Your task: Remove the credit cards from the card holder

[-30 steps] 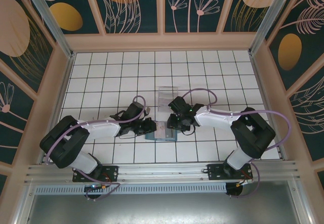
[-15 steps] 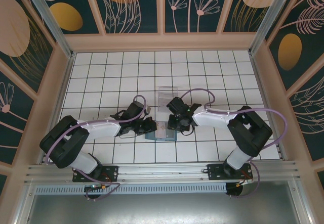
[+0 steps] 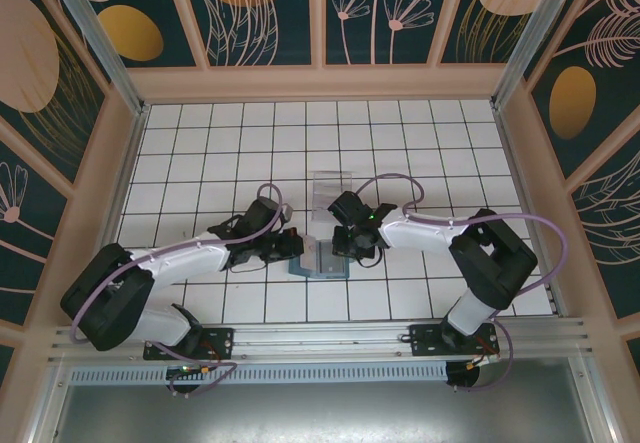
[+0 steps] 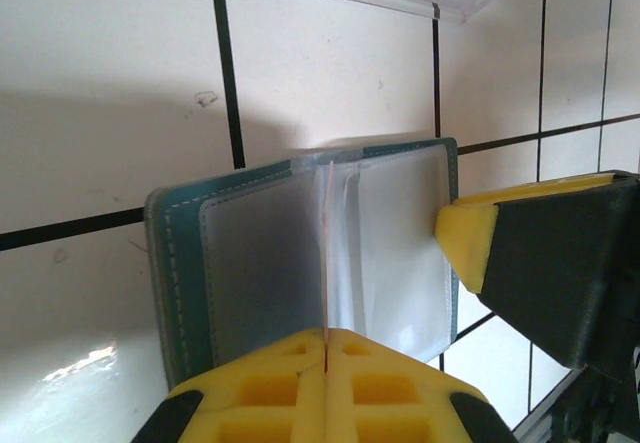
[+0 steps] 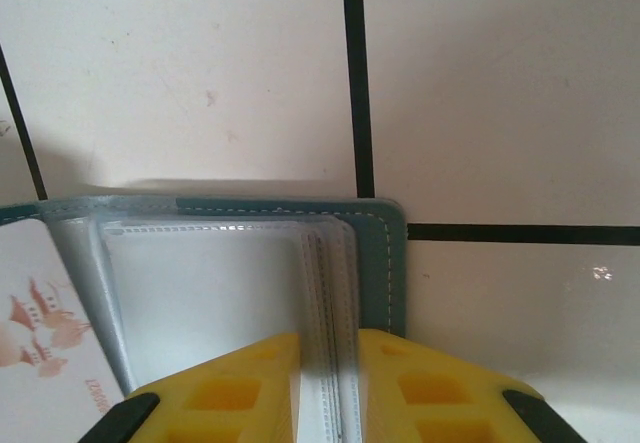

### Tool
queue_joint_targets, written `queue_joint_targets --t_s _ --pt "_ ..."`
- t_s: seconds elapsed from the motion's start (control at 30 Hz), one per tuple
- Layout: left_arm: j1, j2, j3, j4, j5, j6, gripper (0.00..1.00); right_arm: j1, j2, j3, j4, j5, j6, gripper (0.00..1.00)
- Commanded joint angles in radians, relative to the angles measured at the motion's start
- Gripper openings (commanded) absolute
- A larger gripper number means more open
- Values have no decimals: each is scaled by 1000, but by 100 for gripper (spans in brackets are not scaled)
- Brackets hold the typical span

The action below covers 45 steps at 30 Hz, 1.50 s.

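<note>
On the white tiled tabletop (image 3: 200, 153) the left arm (image 3: 190, 258) now reaches longer and higher than a second ago, with its elbow shifted toward the near-left corner. The open card holder (image 4: 250, 263) lies between both arms. The left fingers (image 4: 285, 388) are pressed shut on a card (image 4: 327, 253) standing on edge. The right fingers (image 5: 250, 383), almost closed, pinch the holder's clear sleeves (image 5: 325, 293) from the opposite side.

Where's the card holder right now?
In the top view the card holder lies open on the table near its centre, between the left gripper and right gripper, just on the near side of the clear tray.
</note>
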Motion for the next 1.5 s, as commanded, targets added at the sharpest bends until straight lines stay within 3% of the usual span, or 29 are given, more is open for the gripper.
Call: queue_joint_targets --t_s 0.0,0.23,0.57,0.77,1.0,1.17,1.47 --pt "4 -36 55 -104 -52 101 4 7 -16 29 -44 44 -14 22" --pt "3 -56 145 -216 -82 346 0 -1 -84 58 -69 69 -20 22" --pt "4 55 337 -339 -156 734 0 -86 -244 59 -114 108 -54 22" --pt "3 88 441 -358 -162 1062 0 -162 -341 26 -133 115 -77 22" --pt "3 223 613 -577 -125 1374 0 -217 -418 18 -171 133 -95 22" --pt "4 312 736 -679 -187 1496 0 -236 -456 -6 -169 133 -88 22" --pt "4 549 1044 -891 -162 1622 0 -248 -503 -26 -182 146 -70 21"
